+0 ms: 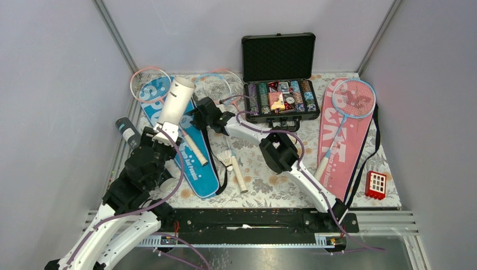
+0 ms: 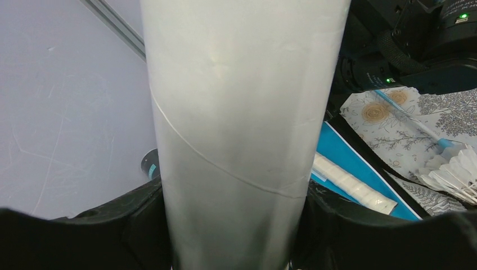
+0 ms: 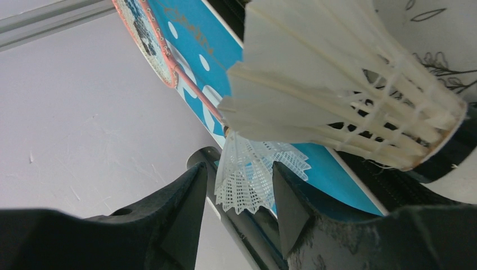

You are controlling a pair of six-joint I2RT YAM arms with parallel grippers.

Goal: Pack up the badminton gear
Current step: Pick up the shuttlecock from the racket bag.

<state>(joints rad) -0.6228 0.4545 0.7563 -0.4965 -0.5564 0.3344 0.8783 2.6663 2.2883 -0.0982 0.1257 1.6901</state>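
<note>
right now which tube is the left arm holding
The white tube, clamped in the left end effector above the blue cover; the dark tube sits unheld by the left wall.

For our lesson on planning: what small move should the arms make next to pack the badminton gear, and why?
Probably bring the right tool, with the shuttlecock at its tips, to the white tube's upper end: the left tool holds that tube tilted up, and the right tool is close by.
</note>
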